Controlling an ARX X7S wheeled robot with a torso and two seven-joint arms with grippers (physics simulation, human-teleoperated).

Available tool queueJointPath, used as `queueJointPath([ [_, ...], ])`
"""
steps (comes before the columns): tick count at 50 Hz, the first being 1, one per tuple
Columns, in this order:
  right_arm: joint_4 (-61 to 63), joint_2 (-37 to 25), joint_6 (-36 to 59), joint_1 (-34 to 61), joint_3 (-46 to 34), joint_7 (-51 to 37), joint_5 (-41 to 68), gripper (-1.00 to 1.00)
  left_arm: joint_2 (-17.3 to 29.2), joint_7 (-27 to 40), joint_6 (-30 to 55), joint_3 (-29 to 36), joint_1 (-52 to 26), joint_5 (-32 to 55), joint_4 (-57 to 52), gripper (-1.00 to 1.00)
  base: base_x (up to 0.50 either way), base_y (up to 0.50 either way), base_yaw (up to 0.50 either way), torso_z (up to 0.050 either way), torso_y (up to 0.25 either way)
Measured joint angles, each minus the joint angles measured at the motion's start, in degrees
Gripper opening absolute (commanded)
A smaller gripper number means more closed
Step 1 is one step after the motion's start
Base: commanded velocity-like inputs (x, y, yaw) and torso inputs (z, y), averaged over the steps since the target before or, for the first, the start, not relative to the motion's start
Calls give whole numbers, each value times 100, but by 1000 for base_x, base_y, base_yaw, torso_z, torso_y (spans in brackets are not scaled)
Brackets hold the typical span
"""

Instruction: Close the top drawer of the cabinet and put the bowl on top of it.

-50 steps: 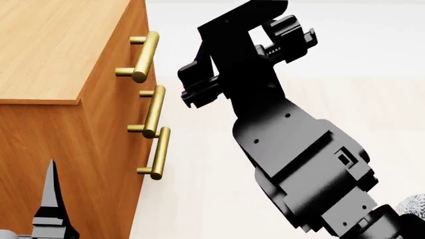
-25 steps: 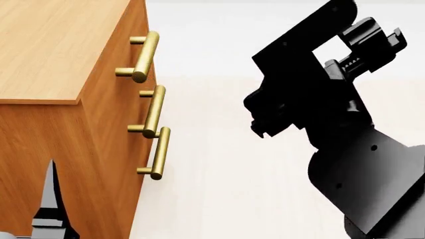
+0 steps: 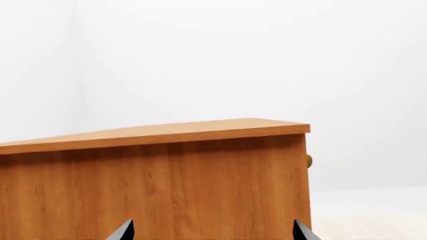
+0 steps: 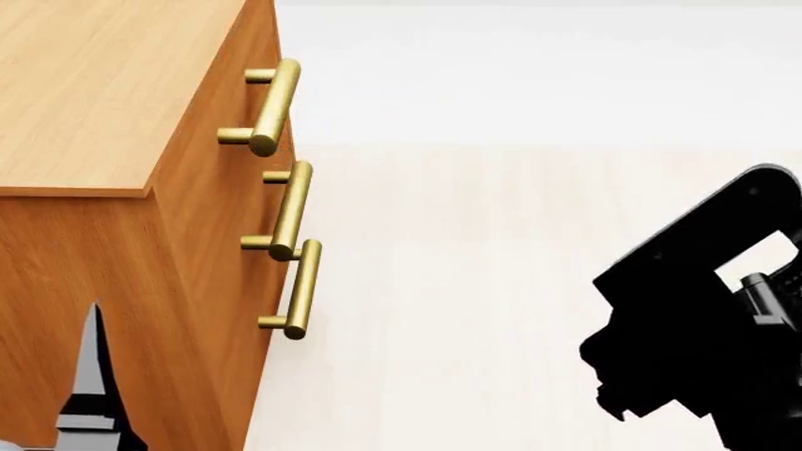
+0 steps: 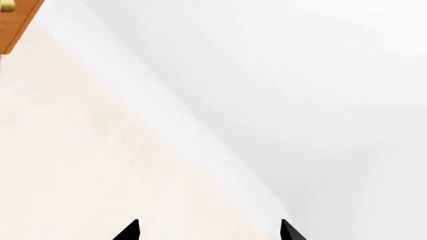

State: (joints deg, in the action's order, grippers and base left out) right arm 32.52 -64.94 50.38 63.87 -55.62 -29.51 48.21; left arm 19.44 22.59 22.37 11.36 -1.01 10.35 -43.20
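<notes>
Pale floor (image 4: pixel 476 282) lies bare beside the cabinet (image 4: pixel 113 94); both tools, left tool (image 3: pixel 212 231) and right tool (image 5: pixel 208 231), spread and empty.

The head camera looks down, close, over the cabinet (image 4: pixel 88 103) top's front corner. The left wrist camera faces its side, low.

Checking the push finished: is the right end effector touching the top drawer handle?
Apart. The head view shows the right end effector low at the right, with a wide stretch of bare floor between it and the top drawer handle.
</notes>
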Motion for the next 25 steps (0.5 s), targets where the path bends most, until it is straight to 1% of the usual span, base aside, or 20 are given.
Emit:
queueJointPath([
  [8,463,-804,-181,-406,-17,-266,303,100,2,18,-16,36,-3,-3,15,100,0,0,0,0,0],
  [13,619,-1192,-405,-684,-96,-418,393,100,8,31,-5,62,-9,-10,4,100,0,0,0,0,0],
  [25,625,-1690,-1012,-1305,-393,-675,368,100,10,48,-45,124,-36,-29,83,100,0,0,0,0,0],
])
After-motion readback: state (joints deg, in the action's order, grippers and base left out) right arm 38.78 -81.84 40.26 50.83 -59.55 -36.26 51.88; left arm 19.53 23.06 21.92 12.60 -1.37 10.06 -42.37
